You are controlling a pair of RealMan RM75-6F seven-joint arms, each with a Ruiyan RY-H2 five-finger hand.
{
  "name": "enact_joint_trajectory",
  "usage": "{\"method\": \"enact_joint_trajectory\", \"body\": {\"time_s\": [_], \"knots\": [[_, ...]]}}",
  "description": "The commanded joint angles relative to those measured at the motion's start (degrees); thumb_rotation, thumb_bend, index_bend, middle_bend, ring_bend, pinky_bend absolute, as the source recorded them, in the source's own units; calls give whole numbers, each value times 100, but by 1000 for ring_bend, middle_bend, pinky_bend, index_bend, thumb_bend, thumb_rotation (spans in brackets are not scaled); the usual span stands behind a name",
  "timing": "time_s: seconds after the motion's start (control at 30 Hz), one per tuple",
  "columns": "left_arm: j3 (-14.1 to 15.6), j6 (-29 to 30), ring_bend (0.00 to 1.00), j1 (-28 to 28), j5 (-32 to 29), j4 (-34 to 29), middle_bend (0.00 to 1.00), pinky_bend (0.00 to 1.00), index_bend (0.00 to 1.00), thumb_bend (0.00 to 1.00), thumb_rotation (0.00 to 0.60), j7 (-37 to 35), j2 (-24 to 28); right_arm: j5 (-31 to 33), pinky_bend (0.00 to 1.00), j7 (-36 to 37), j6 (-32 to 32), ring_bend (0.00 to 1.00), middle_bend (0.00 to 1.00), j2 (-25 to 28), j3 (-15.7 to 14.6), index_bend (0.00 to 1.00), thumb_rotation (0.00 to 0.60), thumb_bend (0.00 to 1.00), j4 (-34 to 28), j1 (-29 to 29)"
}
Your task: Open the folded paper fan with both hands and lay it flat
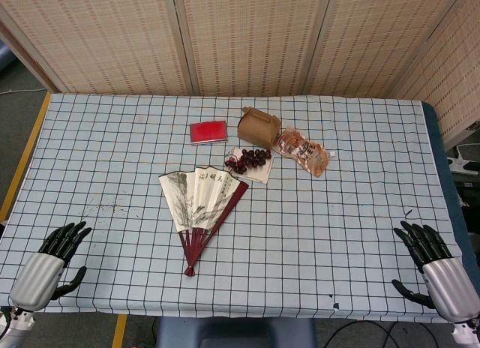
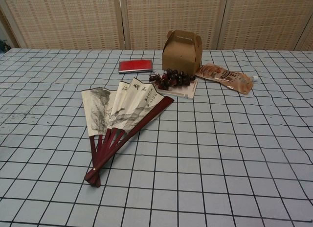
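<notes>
Four other things are sitting behind the paper fan (image 1: 201,205) on the counter (image 1: 337,235): a flat red booklet-looking thing (image 1: 208,130), a brown cardboard carry box w/ a handle top (image 2: 182,51), a bunch of dark grapes (image 2: 171,79) on a white tray, and a crinkly orange snack pouch (image 2: 226,77) off to the right. The grapes are lying just beside the fan's top right corner; the rest are a bit further back.

The fan is lying flat around the middle of the counter, partly spread, paper leaf showing an ink landscape + some characters, dark red ribs meeting at a pivot toward the near edge. The cloth is pale blue w/ a black grid, slightly wrinkled.

Left hand (image 1: 51,262) is hovering above the near left corner, fingers apart, holding nothing. Right hand (image 1: 431,262) is doing the same above the near right corner. Both are well apart from the fan.
</notes>
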Motion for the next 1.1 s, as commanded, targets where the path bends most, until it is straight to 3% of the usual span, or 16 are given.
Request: {"method": "enact_joint_trajectory", "body": {"time_s": [0.03, 0.27, 0.47, 0.77, 0.97, 1.1], "knots": [[-26, 9, 0, 27, -73, -56, 0, 110, 0, 447, 600, 74, -13, 12, 0, 20, -4, 0, 0, 16, -4, 0, 600, 148, 13, -4], [-82, 42, 0, 17, -125, 45, 0, 110, 0, 447, 600, 16, -108, 86, 0, -24, -27, 0, 0, -86, 51, 0, 600, 147, 53, 13], [-180, 388, 0, -17, 127, 438, 0, 115, 0, 446, 600, -191, -284, 141, 0, -493, -109, 0, 0, -816, 405, 96, 600, 148, 401, 255], [-261, 234, 0, -36, -187, 489, 0, 114, 0, 447, 600, -218, -327, 714, 0, -1804, -1870, 0, 0, -1574, 986, 207, 600, 148, 152, 1446], [-352, -121, 0, -148, -514, 1103, 0, 108, 0, 445, 600, -202, -687, 1367, 0, -2497, -2820, 0, 0, -2571, 1436, 247, 600, 149, 634, 2275], [-503, -145, 0, -151, -777, 1393, 0, 102, 0, 446, 600, -269, -837, 1632, 0, -2744, -3105, 0, 0, -3267, 1687, 280, 600, 167, 1161, 2753]]}}
